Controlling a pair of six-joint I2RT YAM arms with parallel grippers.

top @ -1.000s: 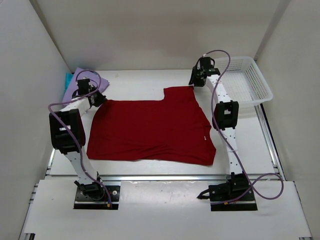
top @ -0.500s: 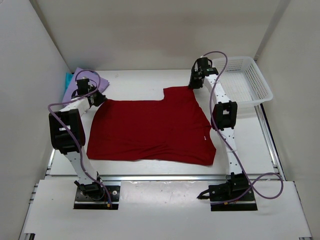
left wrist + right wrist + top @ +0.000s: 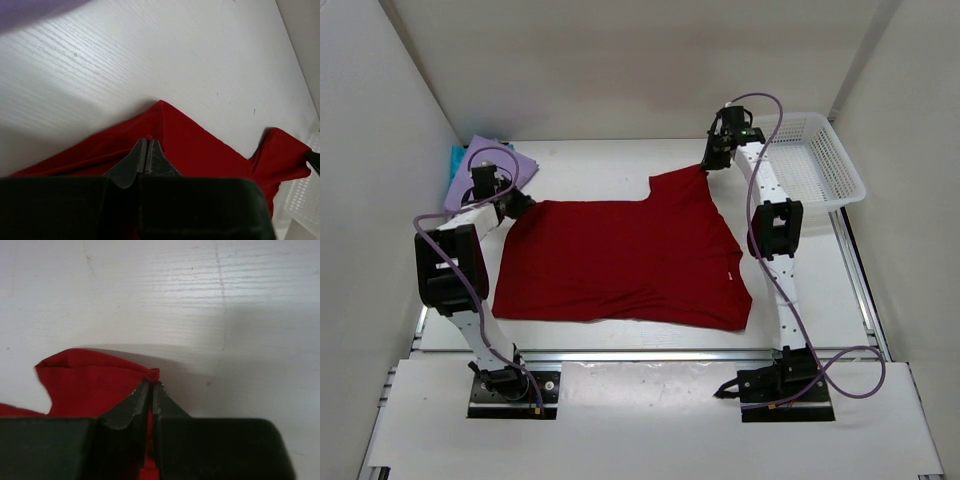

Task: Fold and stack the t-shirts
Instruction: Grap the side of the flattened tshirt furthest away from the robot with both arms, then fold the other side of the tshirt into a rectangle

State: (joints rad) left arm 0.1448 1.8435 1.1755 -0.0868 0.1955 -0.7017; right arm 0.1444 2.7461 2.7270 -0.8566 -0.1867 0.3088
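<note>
- We see a white wood-grain table (image 3: pixel 590 165) boxed in by plain white walls (image 3: pixel 620 70).
- The red t-shirt (image 3: pixel 625 260) lies spread mid-table.
- Our left gripper (image 3: pixel 147 143) and right gripper (image 3: pixel 152 383) each pinch a far corner of it, jaws clamped on the cloth.
- The lavender t-shirt (image 3: pixel 470 172) and teal t-shirt (image 3: pixel 456 158) lie far left; a white basket (image 3: pixel 820 165) sits far right.

Bright, even overhead light, soft shadows; wrist views blurred up close.

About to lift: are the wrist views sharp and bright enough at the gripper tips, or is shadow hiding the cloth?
Left wrist: left gripper and red shirt sharp, well lit; gripper body near the lens dark, blurred. Right wrist: right gripper crisp on the cloth; soft shadow on the table, hiding nothing.
</note>
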